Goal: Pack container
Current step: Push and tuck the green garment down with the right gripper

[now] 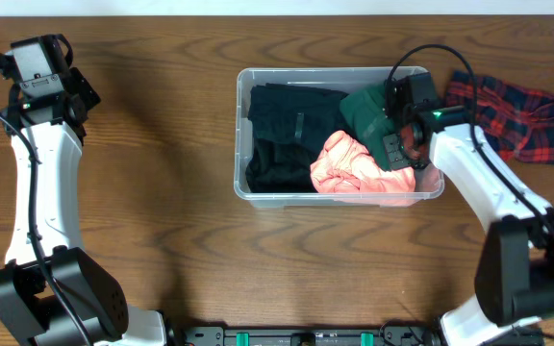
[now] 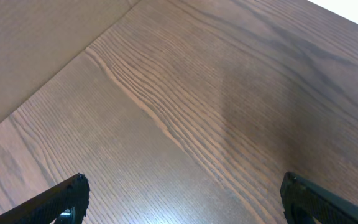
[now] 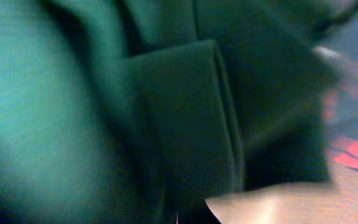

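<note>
The clear plastic container point(image 1: 242, 144) stands mid-table. It holds a black garment point(image 1: 282, 135), a dark green garment point(image 1: 362, 108) and a pink garment point(image 1: 354, 168). My right gripper point(image 1: 399, 130) is down in the container's right end, against the green garment; its fingers are hidden. In the right wrist view the green garment point(image 3: 135, 106) fills the frame, blurred, with the pink garment point(image 3: 278, 202) at the bottom. My left gripper point(image 1: 41, 67) is far left near the back edge, open and empty over bare wood point(image 2: 182, 199).
A red and navy plaid garment point(image 1: 532, 115) lies on the table right of the container, partly under the right arm; it also shows in the right wrist view point(image 3: 353, 152). The wooden table point(image 1: 152, 192) surrounds the container.
</note>
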